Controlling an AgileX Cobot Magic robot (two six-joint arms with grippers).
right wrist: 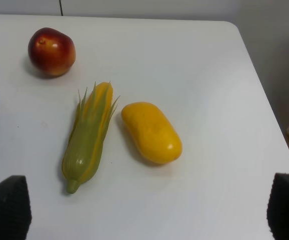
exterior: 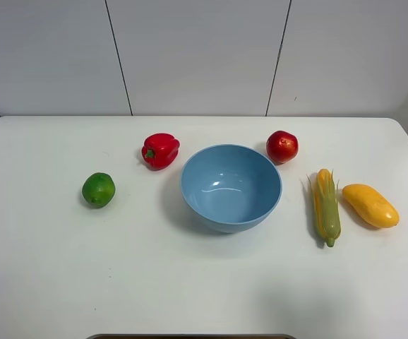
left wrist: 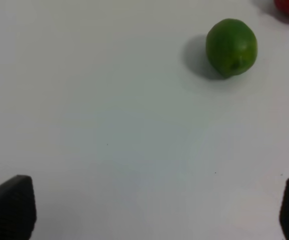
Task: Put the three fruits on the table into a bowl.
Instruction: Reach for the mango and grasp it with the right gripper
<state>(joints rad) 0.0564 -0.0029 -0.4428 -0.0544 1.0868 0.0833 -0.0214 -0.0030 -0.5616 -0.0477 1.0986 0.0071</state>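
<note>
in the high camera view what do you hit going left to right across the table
lime → pepper → bowl → apple → corn → mango

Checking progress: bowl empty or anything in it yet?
Empty. The bowl shows only bare blue inside; lime, apple, mango all lie on the table.

Bowl [exterior: 222, 220] centre; lime [exterior: 99, 189] left; apple [exterior: 282, 146] behind right; mango [exterior: 370, 205] far right.

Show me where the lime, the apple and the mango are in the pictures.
lime [left wrist: 231, 47]: left wrist view, middle of its green skin.
apple [exterior: 282, 146]: exterior high view, middle of its red top.
mango [right wrist: 151, 132]: right wrist view, middle of its upper surface.
</note>
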